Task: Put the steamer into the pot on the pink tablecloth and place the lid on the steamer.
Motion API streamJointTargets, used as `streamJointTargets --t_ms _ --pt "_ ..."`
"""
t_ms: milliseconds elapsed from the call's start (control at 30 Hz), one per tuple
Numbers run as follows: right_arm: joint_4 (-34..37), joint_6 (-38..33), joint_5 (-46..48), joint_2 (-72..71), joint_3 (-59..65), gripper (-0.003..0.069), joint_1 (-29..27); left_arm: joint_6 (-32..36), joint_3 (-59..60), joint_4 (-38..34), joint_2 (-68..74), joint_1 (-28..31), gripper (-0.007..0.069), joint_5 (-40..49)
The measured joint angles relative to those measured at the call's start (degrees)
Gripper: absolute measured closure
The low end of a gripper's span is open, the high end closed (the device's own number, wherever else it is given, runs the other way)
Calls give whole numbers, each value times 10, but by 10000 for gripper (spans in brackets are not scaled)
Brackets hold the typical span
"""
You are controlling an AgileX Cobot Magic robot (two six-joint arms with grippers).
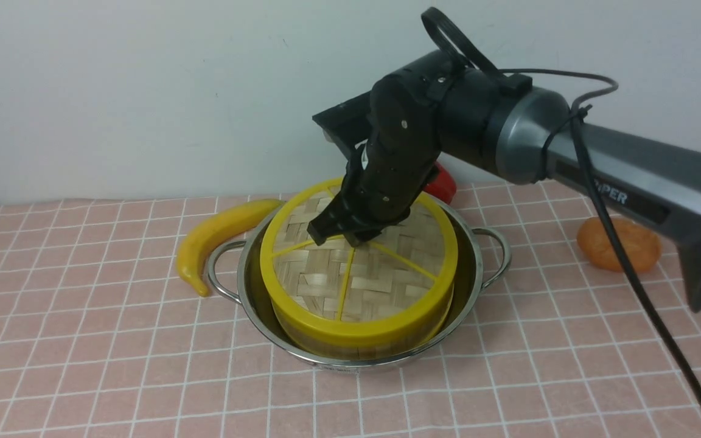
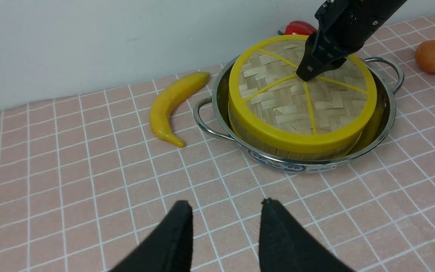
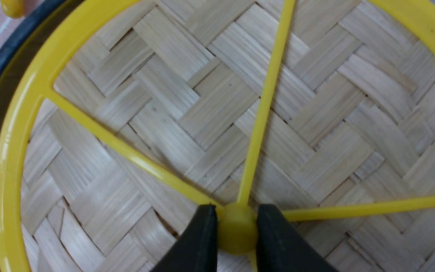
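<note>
The steel pot (image 1: 472,292) stands on the pink tablecloth (image 1: 83,365). The steamer (image 1: 356,344) sits inside it, and only its bamboo wall shows under the lid. The woven lid (image 1: 362,274) with yellow spokes lies flat on top of the steamer. My right gripper (image 1: 341,234) is over the lid's centre, its fingers shut on the small yellow knob (image 3: 237,228). My left gripper (image 2: 225,204) is open and empty above bare cloth, in front of the pot (image 2: 387,117); the lid (image 2: 300,98) shows there too.
A yellow banana (image 1: 216,237) lies just left of the pot's handle. A red pepper (image 1: 445,182) sits behind the pot near the wall. An orange bread roll (image 1: 618,243) lies at the right, under my right arm.
</note>
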Motion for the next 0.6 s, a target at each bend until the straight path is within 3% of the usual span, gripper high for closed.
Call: streamJointTargets --t_ms 67,167,300,600 --pt "-3 0 7 -1 0 460 0 0 0 0 0 0 382 0" --pt "-16 0 24 -16 2 352 0 0 0 0 0 0 382 -1" --pt "-24 0 23 -73 3 271 0 2 0 0 0 0 382 -19" --pt "-82 -28 70 -274 -26 246 0 6 0 2 0 0 382 -80"
